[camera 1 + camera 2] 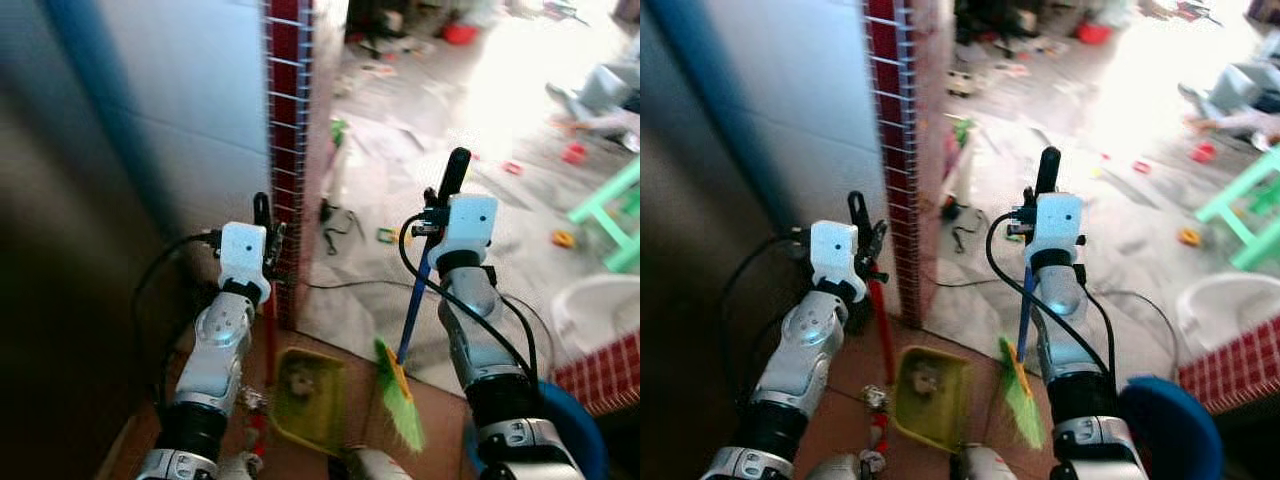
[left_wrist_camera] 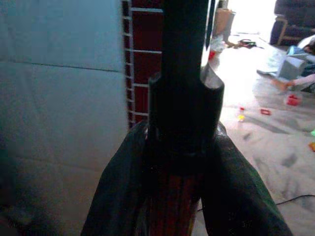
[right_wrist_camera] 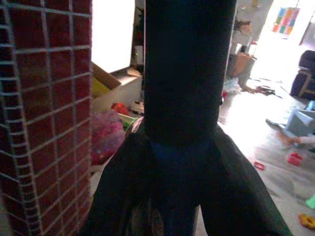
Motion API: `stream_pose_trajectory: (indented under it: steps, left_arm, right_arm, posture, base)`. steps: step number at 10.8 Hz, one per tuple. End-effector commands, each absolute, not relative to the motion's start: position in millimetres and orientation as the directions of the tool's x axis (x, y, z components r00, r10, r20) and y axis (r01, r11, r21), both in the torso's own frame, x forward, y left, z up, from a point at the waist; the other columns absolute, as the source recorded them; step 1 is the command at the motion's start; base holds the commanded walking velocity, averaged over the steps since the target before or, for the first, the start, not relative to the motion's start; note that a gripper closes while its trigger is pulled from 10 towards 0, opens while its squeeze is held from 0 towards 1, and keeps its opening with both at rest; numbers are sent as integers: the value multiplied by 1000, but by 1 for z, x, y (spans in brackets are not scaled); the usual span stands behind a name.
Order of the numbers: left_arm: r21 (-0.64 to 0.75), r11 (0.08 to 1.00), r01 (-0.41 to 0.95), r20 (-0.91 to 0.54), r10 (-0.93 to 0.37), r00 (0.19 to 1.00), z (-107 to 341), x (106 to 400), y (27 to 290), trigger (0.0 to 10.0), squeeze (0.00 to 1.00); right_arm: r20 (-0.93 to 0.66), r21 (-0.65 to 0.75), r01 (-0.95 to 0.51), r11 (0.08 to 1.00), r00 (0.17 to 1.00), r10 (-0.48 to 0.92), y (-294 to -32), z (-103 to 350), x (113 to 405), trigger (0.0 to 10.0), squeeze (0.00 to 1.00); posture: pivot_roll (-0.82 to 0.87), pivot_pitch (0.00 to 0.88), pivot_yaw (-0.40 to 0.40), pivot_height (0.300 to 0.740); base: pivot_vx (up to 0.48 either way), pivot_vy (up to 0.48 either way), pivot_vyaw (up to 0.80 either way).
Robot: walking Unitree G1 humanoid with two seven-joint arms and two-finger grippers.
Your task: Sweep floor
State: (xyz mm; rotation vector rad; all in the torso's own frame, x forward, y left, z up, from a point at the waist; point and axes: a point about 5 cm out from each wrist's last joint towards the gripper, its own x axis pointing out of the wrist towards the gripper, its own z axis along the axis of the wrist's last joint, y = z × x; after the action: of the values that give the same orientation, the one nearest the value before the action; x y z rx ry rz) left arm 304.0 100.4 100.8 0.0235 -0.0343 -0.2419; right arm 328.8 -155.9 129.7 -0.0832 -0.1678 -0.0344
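**Floor ahead is littered; broom and dustpan both in my claws**

Floor (image 1: 440, 250) stretches pale and bright beyond the red tiled pillar (image 1: 285, 150), strewn with paper, a black cable and small toys right out to the far side. Closer to me it turns to brown tile, where my tools hang. A green stool (image 1: 610, 215) stands at my right, with a white basin just below it, and a person sits on the floor far off at the top right.

My right claw (image 1: 447, 205) is clamped around the broom (image 1: 412, 310) high on its blue shaft, near the black top grip; the green bristles hang low between my arms, close to the brown tile. My left claw (image 1: 264, 235) is closed on the red handle of the dustpan (image 1: 308, 395), whose yellow tray sits low beside the bristles, with some debris already in it.

To sweep well, I judge I should step clear of the pillar first, since the dustpan handle runs just beside it and could snag. Then short strokes toward the tray, bristles flat on the floor. The cable is the risk: it could tangle in the bristles, so I would work around it. Paper sheets may slide rather than gather.
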Motion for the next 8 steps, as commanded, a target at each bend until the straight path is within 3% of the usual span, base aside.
stream_pose_trajectory:
  steps: [1,8]
  left_arm:
    - [23,963,268,89,-269,959,115,305,94,10000,0]
    - [22,962,272,76,-273,959,116,305,97,10000,0]
  right_arm:
    - [179,-68,48,997,983,-35,-158,130,330,10000,0]
    - [164,-62,56,997,985,-45,-159,126,330,10000,0]
  posture:
    - [-30,0,-13,740]
    - [-24,0,-6,740]
  base:
    - [-259,0,0]
    - [-289,0,0]
